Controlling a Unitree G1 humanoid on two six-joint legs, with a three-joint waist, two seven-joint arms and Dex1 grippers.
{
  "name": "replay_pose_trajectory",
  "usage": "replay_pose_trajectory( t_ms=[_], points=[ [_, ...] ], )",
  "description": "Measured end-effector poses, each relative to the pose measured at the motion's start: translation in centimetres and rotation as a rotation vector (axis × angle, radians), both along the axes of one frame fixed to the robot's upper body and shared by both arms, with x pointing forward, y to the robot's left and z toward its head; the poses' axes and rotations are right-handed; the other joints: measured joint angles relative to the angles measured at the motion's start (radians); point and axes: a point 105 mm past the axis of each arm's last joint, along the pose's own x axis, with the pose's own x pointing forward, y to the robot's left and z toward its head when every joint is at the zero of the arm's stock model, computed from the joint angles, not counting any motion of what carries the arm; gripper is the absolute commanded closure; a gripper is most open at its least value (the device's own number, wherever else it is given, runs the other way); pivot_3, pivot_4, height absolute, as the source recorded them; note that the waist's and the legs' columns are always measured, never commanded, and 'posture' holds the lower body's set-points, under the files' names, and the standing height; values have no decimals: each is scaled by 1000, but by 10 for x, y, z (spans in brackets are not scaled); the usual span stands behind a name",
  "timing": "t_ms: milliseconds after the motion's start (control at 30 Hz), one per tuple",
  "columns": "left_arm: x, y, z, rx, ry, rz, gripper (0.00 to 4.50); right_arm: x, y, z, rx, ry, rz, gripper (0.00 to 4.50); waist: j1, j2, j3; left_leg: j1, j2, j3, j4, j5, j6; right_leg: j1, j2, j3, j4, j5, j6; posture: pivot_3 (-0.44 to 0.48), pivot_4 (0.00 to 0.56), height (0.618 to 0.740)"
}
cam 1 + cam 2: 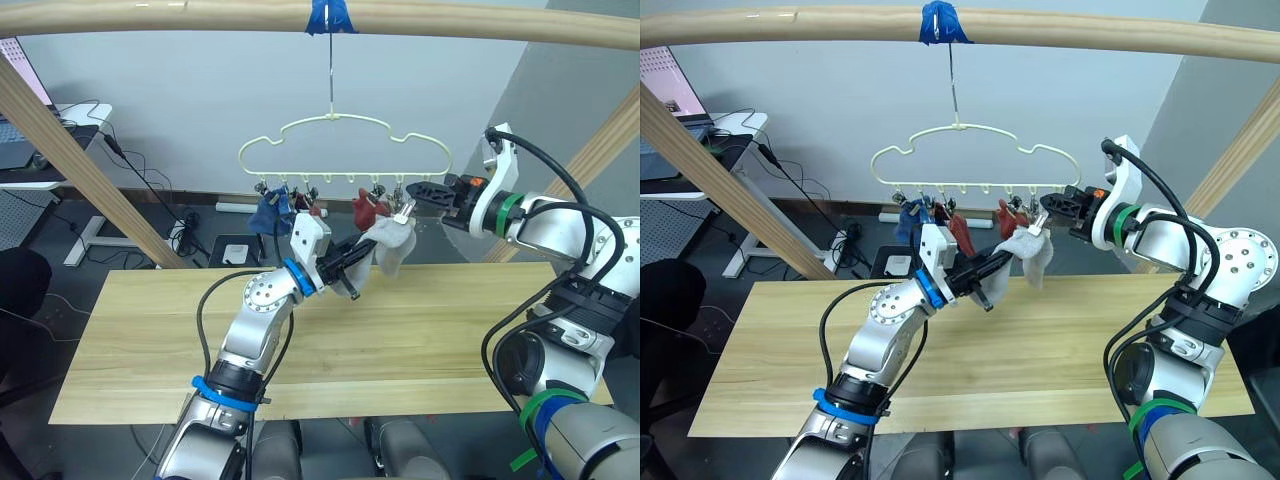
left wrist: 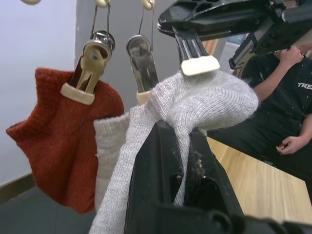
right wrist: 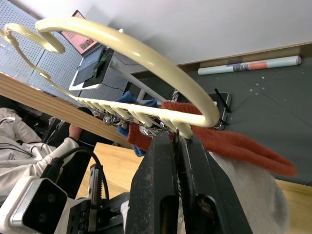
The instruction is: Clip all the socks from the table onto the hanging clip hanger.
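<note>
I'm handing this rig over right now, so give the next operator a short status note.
Left gripper: shut on a light grey sock, held up at the clip hanger's rightmost clip.
Right gripper: shut on that clip.
Done: blue sock, rust red socks and another grey sock hang clipped.
Left: secure this sock, release. No socks show on the table.

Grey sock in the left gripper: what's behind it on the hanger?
Behind the grey sock hangs a second grey sock on its clip, and beside that a red sock. The held sock covers most of the second grey one.
</note>
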Motion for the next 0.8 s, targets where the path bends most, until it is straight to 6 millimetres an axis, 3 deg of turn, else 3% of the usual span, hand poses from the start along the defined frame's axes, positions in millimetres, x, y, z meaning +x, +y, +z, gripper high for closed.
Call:
replay_pose_trajectory(
  t_ms=[267,367,600,633,700,800],
  points=[
    [1,0,-1,-3,4,2,4464,-4,5,-3,2,10,19,4500,-1,0,0,0,0,0,0,0,0,0,0,0,0,0,0,-94,195,740],
    [-1,-1,0,-6,4,-10,4500,-6,6,-3,3,12,23,3673,-1,0,0,0,0,1,0,0,0,0,0,1,0,0,0,-93,194,740],
    [-3,-5,2,-13,0,-34,4500,-10,7,-1,2,17,35,1138,1,0,0,-1,0,0,0,0,0,0,0,1,0,0,0,-95,191,740],
    [-3,-6,2,-12,0,-36,3928,-10,4,0,1,15,26,695,2,0,0,-1,0,0,1,0,0,0,0,0,0,0,0,-95,190,740],
    [-3,-7,4,-3,-8,-38,3404,-10,-4,3,-7,4,-4,6,2,0,0,-1,0,0,1,0,0,0,0,0,-1,0,0,-97,188,740],
    [0,-8,6,16,-20,-35,2519,-10,-17,7,-24,-18,-50,0,2,0,0,-1,0,0,1,0,0,0,0,0,-1,0,1,-114,185,740]
  ],
)
